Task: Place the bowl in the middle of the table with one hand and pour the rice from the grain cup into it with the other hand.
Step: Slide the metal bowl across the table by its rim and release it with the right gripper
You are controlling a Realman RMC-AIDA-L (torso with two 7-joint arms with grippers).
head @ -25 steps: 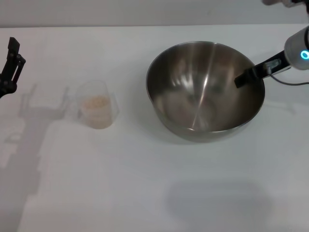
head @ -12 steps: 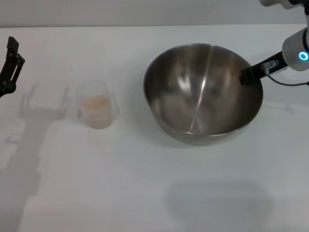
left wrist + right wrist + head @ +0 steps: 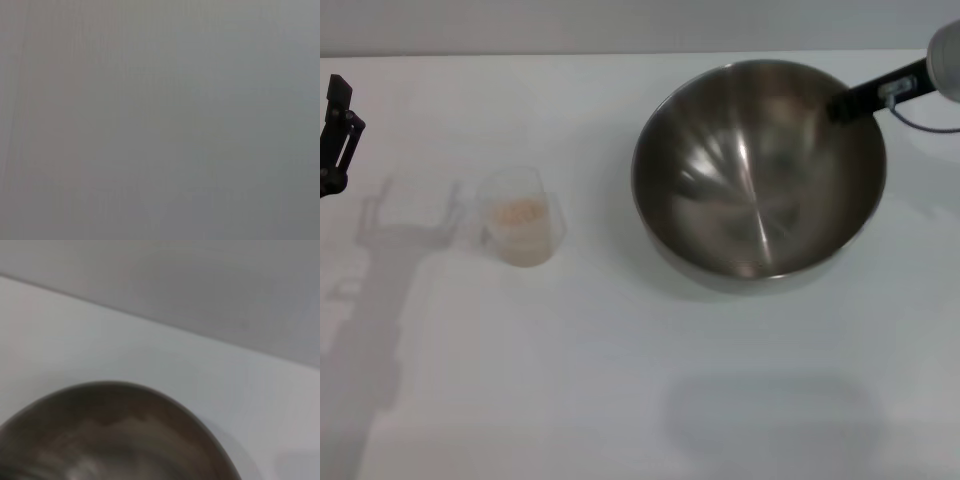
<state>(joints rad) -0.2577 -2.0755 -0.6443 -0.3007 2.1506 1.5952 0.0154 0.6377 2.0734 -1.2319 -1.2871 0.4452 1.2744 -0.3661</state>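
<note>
The steel bowl (image 3: 750,190) is right of the table's (image 3: 620,390) middle, tilted, with its right side raised. My right gripper (image 3: 844,106) grips the bowl's far right rim, one dark finger inside the wall. The right wrist view shows the bowl's rim and inside (image 3: 110,445) close up. The clear grain cup (image 3: 524,216) stands upright to the bowl's left with the rice (image 3: 517,212) inside it. My left gripper (image 3: 336,135) hangs at the far left edge, well away from the cup. The left wrist view shows only flat grey.
A grey wall runs along the table's far edge (image 3: 570,52). Shadows of the left arm (image 3: 380,250) fall on the white top left of the cup.
My right gripper has risen and drawn back to the right with the bowl's rim. The bowl has tipped up and shifted slightly right and away. The cup and left gripper stayed put.
</note>
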